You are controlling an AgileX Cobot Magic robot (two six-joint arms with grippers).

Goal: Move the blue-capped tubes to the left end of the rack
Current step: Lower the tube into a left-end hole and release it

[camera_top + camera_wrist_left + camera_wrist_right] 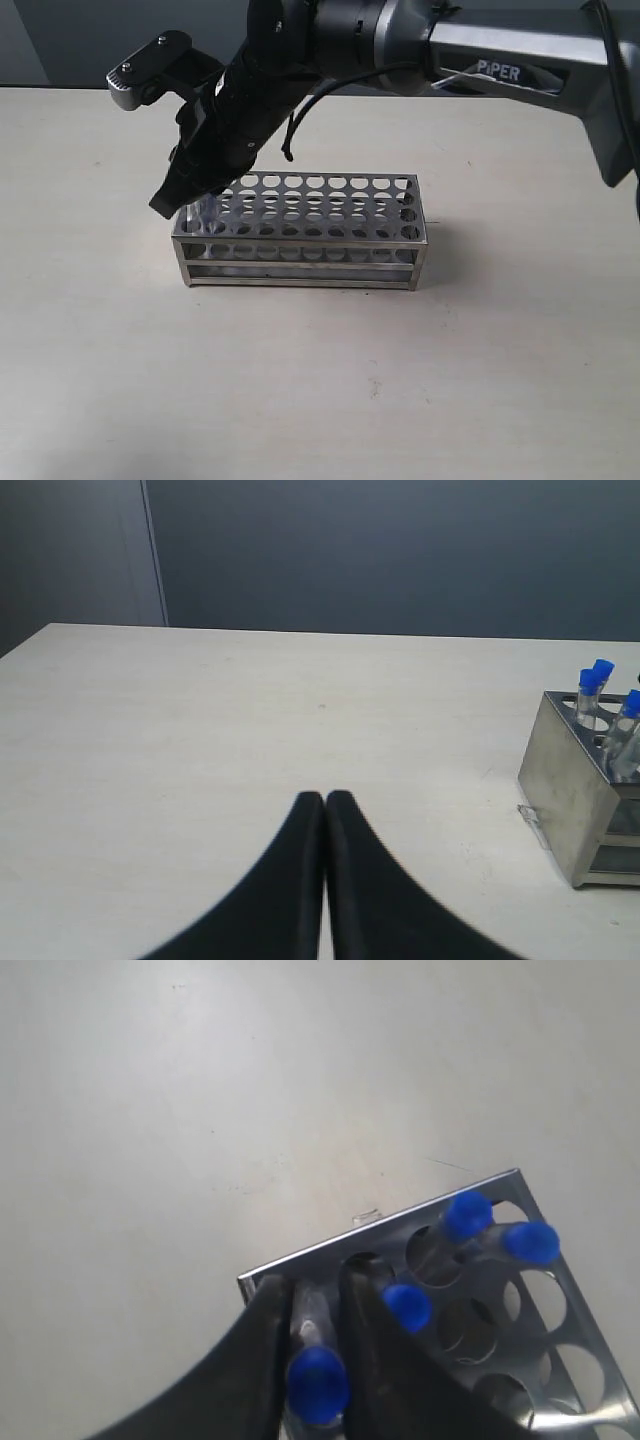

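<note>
The silver rack (300,262) stands mid-table. My right gripper (183,204) reaches across to the rack's left end and is shut on a blue-capped tube (318,1380), held over the corner hole of the rack (400,1222). The tube's lower part shows between the fingers. Three more blue-capped tubes (407,1307) (465,1215) (530,1242) lean in holes at that same end. In the left wrist view they show as blue caps (590,679) above the rack (565,790). My left gripper (325,800) is shut on nothing, over bare table well away from the rack.
The remaining holes of the rack (340,205) toward its right end hold nothing. The right arm (500,50) stretches in from the upper right, above the rack. A dark wall (400,550) backs the table.
</note>
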